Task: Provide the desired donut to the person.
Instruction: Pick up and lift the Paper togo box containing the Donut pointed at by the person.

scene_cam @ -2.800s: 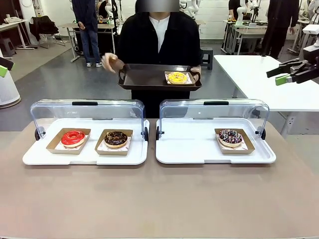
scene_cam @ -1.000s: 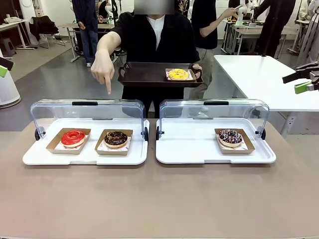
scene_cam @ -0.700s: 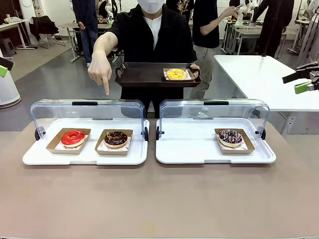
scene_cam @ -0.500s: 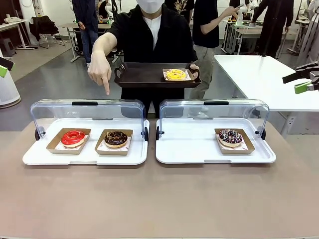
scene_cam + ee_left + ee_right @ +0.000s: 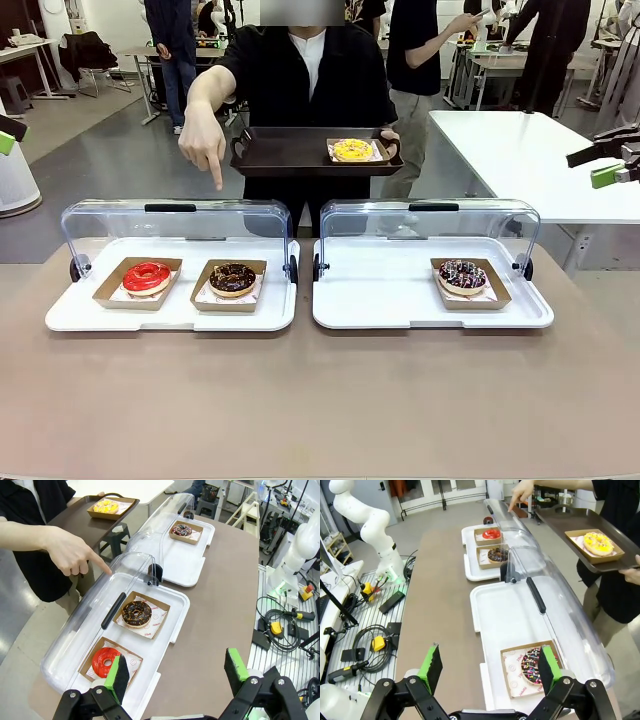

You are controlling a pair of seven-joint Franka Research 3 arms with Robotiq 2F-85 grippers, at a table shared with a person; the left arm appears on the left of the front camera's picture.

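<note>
Wanted: chocolate donut (image 5: 232, 277), I judge, below the person's pointing hand (image 5: 203, 140).
Pincers: my left pincer (image 5: 175, 677) and right pincer (image 5: 487, 675) are apart, empty.
Move: the donut lies at 11 o'clock from my left pincer; grip its paper tray (image 5: 154, 626), not the icing.
</note>
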